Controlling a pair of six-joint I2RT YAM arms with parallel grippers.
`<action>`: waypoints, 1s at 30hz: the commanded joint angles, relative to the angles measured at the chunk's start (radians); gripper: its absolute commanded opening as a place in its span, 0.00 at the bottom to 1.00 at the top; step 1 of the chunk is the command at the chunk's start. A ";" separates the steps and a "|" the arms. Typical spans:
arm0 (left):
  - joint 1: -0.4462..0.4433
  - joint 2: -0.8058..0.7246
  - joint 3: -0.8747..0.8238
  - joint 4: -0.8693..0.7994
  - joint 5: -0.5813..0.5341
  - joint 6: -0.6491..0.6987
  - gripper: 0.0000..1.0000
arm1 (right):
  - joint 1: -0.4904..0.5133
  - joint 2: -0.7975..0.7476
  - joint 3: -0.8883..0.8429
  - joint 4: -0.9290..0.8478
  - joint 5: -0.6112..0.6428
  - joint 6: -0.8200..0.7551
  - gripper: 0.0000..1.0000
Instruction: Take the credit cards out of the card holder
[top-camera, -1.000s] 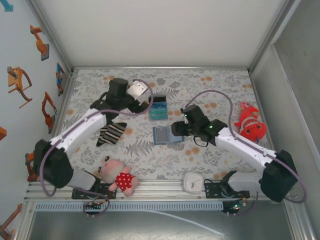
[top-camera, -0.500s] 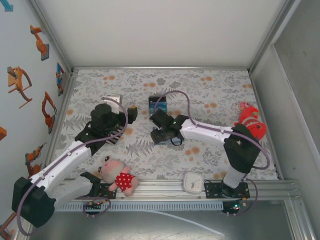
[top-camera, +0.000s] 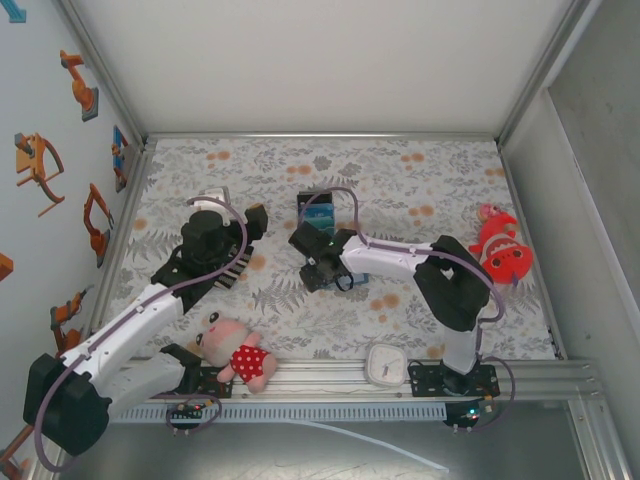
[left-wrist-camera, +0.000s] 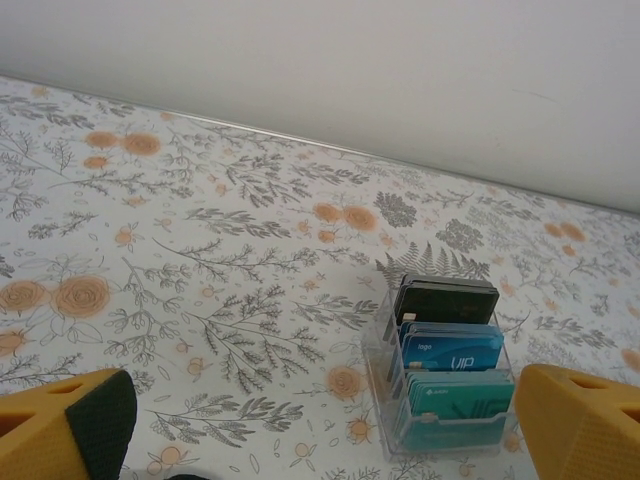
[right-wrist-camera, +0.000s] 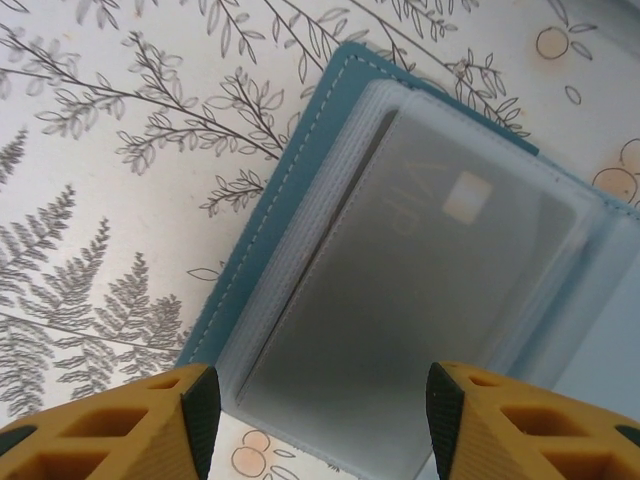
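The card holder, a steel-blue wallet, lies open on the floral mat. Its clear sleeve holds a grey credit card. My right gripper hovers open just above that sleeve, one fingertip on each side, nothing between them. In the top view the right gripper covers most of the wallet. More credit cards in black, blue and teal stand in a clear tray ahead of my open left gripper. From above, the left gripper sits left of the tray.
A striped sock lies partly under the left arm. A pink doll and a white clock sit near the front rail. A red fish plush lies at the right. White walls close in the mat.
The left arm pulled back from the tray toward the left. The right arm swung left and settled over the wallet, its jaws narrowing a little.
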 joint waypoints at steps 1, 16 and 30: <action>0.000 0.015 0.024 0.016 -0.022 -0.044 0.97 | -0.004 0.012 0.031 -0.027 0.040 -0.012 0.57; -0.001 0.025 0.042 0.000 -0.019 -0.074 0.97 | -0.044 0.010 -0.022 0.015 0.007 0.005 0.43; -0.001 0.032 0.078 -0.066 -0.053 -0.119 0.97 | -0.062 -0.099 -0.093 0.059 0.075 0.030 0.20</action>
